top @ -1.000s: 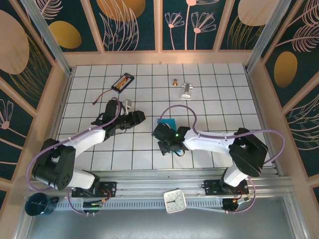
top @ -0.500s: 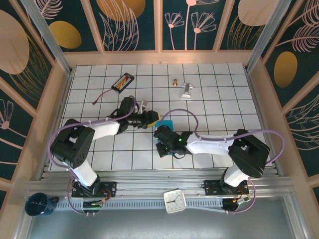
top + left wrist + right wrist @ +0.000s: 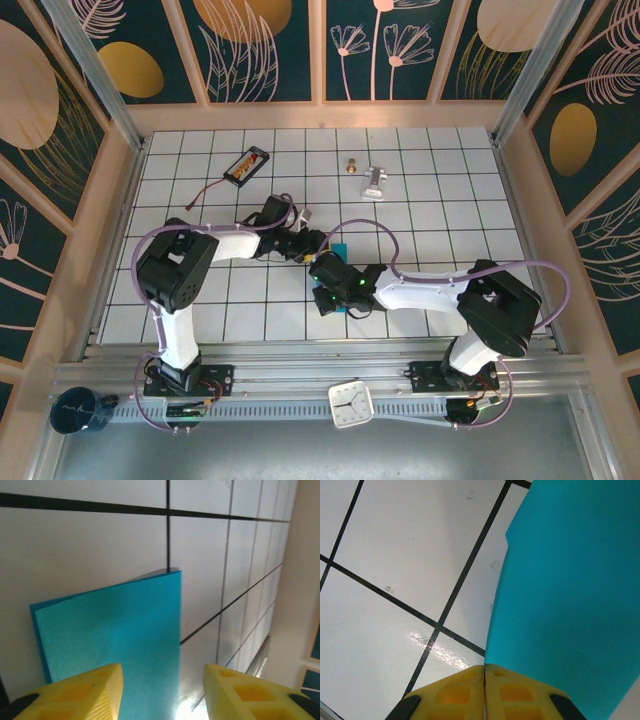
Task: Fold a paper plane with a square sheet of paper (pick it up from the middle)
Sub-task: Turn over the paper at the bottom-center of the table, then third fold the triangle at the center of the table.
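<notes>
The square sheet of paper (image 3: 340,250) is teal and folded over, and it stands up off the tiles at the table's middle as a flat panel rather than a paper plane. My right gripper (image 3: 485,672) is shut on its lower edge, and the sheet (image 3: 570,590) rises away from the yellow fingers (image 3: 450,695). My right gripper (image 3: 330,290) sits over the paper. My left gripper (image 3: 316,243) has come in from the left and is open. The sheet's (image 3: 115,630) free edge lies between its fingertips (image 3: 100,682), with the left gripper (image 3: 162,687) touching nothing.
A black battery pack (image 3: 247,165) lies at the back left. A silver metal piece (image 3: 374,182) and a small brass part (image 3: 351,165) lie at the back middle. Wooden walls (image 3: 120,200) ring the tiled table (image 3: 440,220). A white clock (image 3: 351,403) sits by the near rail.
My left arm has swung rightward across the tiles, bringing its open gripper up to the sheet's edge. The right gripper has stayed in place with the paper.
</notes>
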{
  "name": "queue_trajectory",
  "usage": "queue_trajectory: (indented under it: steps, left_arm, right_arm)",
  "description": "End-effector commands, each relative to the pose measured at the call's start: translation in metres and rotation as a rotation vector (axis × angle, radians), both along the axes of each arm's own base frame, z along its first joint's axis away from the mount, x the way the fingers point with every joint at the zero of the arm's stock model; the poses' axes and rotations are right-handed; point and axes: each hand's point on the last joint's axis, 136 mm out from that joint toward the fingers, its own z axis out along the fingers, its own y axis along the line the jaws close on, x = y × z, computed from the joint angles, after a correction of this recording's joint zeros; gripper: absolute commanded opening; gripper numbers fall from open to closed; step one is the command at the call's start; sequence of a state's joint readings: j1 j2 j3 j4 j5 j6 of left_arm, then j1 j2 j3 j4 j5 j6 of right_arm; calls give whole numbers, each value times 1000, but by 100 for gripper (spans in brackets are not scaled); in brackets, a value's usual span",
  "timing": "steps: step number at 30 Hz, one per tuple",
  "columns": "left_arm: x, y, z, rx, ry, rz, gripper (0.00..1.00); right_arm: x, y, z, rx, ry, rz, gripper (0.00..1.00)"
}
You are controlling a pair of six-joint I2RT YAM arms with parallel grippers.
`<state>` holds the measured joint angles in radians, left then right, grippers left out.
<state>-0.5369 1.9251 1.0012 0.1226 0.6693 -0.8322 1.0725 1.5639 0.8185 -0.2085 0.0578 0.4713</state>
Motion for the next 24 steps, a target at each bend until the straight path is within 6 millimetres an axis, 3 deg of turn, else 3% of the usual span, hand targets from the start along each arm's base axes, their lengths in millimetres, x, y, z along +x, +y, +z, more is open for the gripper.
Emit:
queue_trajectory:
  steps: [1,6,24]
  left_arm:
    - [-5,4,-12,65,4,-55,46]
    - [-9,7,-25,86,24,-64,45]
    - [-11,11,-37,125,25,-83,44]
  right_arm:
    - [4,3,8,44,-19,8,10]
    - [7,5,10,74,-27,20,13]
    - [9,-3,16,198,19,20,18]
